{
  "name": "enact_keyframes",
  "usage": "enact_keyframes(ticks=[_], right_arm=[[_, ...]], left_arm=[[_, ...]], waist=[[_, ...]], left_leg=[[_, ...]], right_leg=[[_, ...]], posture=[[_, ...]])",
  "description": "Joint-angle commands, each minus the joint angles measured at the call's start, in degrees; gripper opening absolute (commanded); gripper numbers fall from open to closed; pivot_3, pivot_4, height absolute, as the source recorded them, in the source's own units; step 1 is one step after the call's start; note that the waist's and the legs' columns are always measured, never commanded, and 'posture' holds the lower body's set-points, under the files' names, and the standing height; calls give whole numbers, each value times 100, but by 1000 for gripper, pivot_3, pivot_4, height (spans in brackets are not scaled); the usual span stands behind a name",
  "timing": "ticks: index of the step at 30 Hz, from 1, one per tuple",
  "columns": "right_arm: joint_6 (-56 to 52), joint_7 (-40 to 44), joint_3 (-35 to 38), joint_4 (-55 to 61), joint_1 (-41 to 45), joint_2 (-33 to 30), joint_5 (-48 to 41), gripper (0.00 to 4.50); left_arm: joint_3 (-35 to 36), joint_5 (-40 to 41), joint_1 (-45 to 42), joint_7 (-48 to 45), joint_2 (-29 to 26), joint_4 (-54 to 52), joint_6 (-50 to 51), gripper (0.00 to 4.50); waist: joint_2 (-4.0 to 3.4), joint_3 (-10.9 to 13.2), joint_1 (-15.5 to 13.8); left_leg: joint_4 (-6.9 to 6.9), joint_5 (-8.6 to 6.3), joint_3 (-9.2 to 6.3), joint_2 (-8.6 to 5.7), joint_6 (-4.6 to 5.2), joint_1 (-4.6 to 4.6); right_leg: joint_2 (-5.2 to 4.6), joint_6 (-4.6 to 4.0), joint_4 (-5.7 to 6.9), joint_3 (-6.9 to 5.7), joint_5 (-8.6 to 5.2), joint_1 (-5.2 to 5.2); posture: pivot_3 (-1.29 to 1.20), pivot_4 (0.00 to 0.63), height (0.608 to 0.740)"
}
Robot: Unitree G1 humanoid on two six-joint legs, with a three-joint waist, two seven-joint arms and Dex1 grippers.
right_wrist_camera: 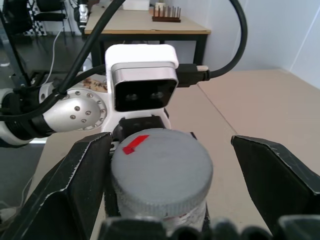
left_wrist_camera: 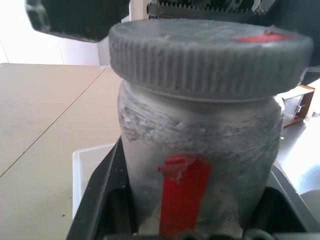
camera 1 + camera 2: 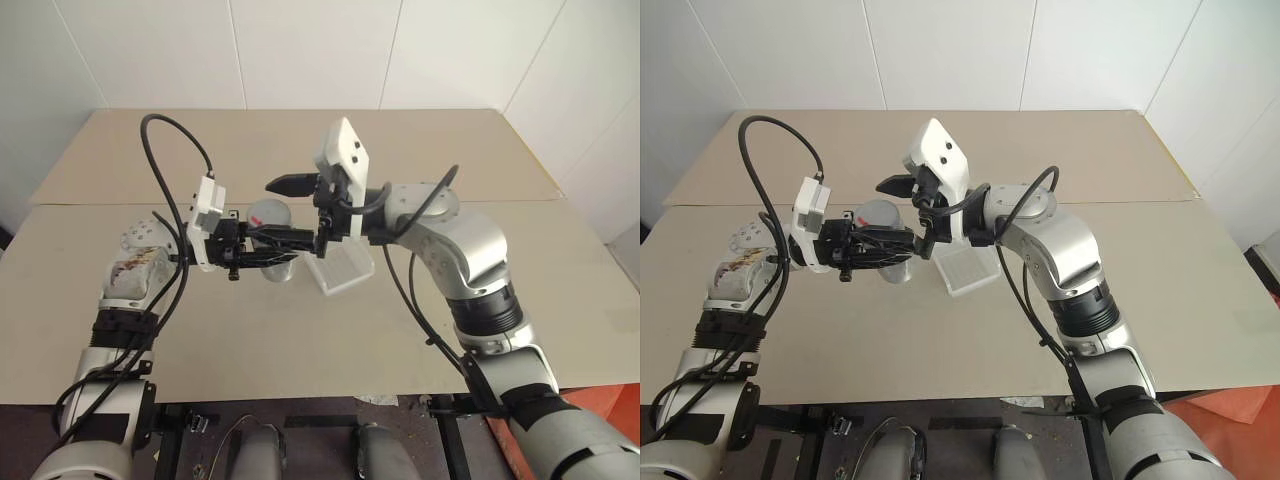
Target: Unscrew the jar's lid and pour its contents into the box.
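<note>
Table (image 3: 120,330): wide bare surface toward every edge. Box (image 3: 342,270): clear plastic, resting mid-table, just beside jar. Jar (image 2: 200,135): silver-grey, red side stripe, raised above table, upright. Lid (image 1: 161,167): grey, ribbed rim, red patch, screwed on. Left gripper (image 3: 275,245): clenched around jar body. Right gripper (image 1: 165,170): spread wide astride lid, one finger (image 1: 80,180) possibly touching.

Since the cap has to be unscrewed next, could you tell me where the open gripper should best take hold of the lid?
Grip the lid by its ribbed rim, fingers on opposite sides, coming from above. It sits flat on the jar, which the left gripper holds upright by its body. The right gripper is open and already straddles it.
</note>
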State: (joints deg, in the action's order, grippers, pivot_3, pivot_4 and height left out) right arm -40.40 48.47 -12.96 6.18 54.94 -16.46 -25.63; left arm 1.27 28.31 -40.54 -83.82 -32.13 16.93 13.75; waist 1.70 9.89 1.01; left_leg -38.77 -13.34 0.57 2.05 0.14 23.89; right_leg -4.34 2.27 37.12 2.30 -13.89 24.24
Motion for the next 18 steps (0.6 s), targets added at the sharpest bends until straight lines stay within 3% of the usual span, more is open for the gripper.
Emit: enact_keyframes(ticks=[1, 4, 7, 11, 18], right_arm=[[-38, 41, 26, 112, 140, 29, -52, 4454], [-67, 56, 38, 104, 149, 35, -63, 4454], [-67, 58, 45, 81, 167, 44, -51, 3962], [-85, 43, 75, 59, 203, 66, -46, 2761], [-198, -23, 366, 45, 322, 69, -229, 2761]], left_arm=[[48, 3, -74, -1, -55, -174, -105, 1925], [42, -2, -88, -4, -51, -162, -114, 1925], [41, -9, -95, 6, -44, -162, -123, 1925], [51, -6, -70, 17, -53, -178, -132, 1925], [10, -67, 38, 50, -61, -193, -188, 1925]], waist=[[0, 0, -1], [0, 0, 0], [0, 0, 0], [0, 0, 2], [0, 0, 2]], left_leg=[[0, 0, 0, 0, 0, 0], [0, 0, 0, 0, 0, 0], [0, 0, 0, 0, 0, 0], [0, 0, 0, 0, 0, 0], [0, 0, 0, 0, 0, 0]], right_leg=[[0, 0, 0, 0, 0, 0], [0, 0, 0, 0, 0, 0], [0, 0, 0, 0, 0, 0], [0, 0, 0, 0, 0, 0], [0, 0, 0, 0, 0, 0]], posture=[[0, 150, 740], [0, 150, 740], [0, 150, 740], [0, 150, 740], [0, 150, 740]])
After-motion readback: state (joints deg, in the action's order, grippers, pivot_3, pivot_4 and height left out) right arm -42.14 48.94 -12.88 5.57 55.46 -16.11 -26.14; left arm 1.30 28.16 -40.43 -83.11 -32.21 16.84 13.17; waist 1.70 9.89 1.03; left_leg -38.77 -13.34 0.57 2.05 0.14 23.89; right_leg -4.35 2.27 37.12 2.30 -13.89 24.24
